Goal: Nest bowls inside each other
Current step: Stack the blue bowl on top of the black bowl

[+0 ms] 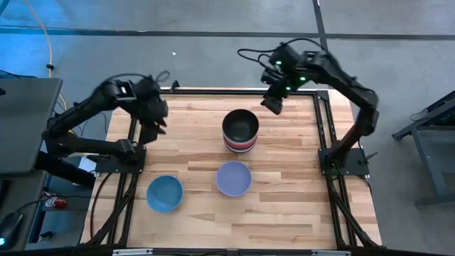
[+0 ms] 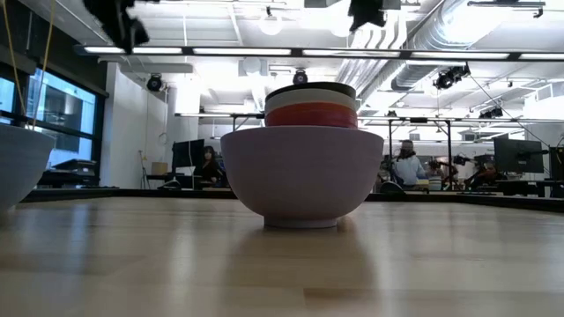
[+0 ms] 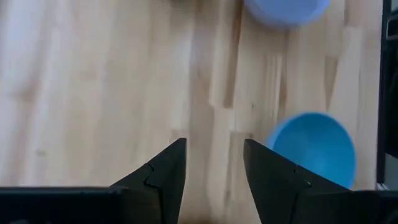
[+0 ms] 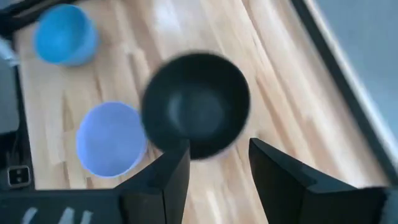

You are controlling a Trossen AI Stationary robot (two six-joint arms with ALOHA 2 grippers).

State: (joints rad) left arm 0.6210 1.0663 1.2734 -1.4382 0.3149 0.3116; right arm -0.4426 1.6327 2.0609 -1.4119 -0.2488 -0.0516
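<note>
We see a wooden table (image 1: 284, 206) from above. Near its middle stands a stack of nested bowls (image 1: 240, 131), a black one on top, with white and red rims showing beneath. The right gripper (image 1: 273, 104) hovers just beyond the stack, its fingers spread and holding nothing. The stack sits just ahead of and below those fingers. Farther from that gripper, a lavender bowl (image 1: 234, 178) rests alone, and a blue bowl (image 1: 165, 193) beyond it. The left gripper (image 1: 151, 126) hangs over bare wood, fingers parted and empty, with the blue bowl near it.
</note>
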